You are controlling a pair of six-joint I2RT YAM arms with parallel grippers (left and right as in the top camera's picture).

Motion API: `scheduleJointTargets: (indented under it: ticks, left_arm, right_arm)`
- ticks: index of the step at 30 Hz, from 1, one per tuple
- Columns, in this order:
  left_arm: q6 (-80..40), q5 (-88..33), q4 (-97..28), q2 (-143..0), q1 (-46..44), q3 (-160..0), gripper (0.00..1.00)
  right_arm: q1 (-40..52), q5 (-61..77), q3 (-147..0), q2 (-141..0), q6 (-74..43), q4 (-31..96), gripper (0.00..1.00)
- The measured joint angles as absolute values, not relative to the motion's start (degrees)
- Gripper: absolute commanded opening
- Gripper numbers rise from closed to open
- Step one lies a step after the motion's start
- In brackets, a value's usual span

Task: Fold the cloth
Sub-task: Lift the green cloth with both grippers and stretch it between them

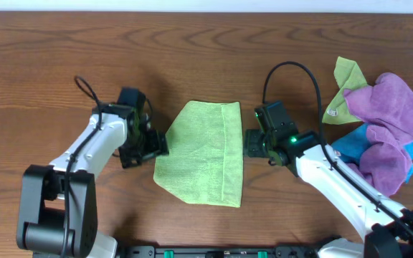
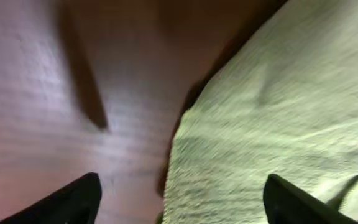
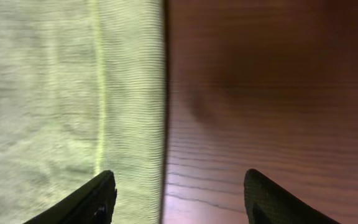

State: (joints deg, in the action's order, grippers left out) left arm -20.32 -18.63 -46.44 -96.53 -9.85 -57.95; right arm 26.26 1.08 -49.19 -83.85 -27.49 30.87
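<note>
The lime-green cloth (image 1: pixel 203 153) lies flat on the wooden table, folded into a tapered shape with a hem along its right side. My left gripper (image 1: pixel 160 147) is open at the cloth's left edge; in the left wrist view the fingers (image 2: pixel 182 202) straddle that edge of the cloth (image 2: pixel 278 124). My right gripper (image 1: pixel 248 142) is open at the cloth's right edge; in the right wrist view the fingers (image 3: pixel 179 199) straddle the hemmed edge of the cloth (image 3: pixel 61 93). Neither gripper holds anything.
A pile at the right holds purple cloths (image 1: pixel 389 122), a blue cloth (image 1: pixel 350 147) and another lime-green cloth with a small white tag (image 1: pixel 343 89). The table's front edge runs just below the arms' bases.
</note>
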Motion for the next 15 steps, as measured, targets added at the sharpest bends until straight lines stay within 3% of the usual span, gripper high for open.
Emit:
scheduleJointTargets:
  ticks: [15]
  left_arm:
    - [-20.27, -20.47, -47.55, -96.53, -9.85, -59.53, 0.88]
  right_arm:
    - [26.26, 5.91, -49.78, -77.41, -24.71, 31.9, 0.66]
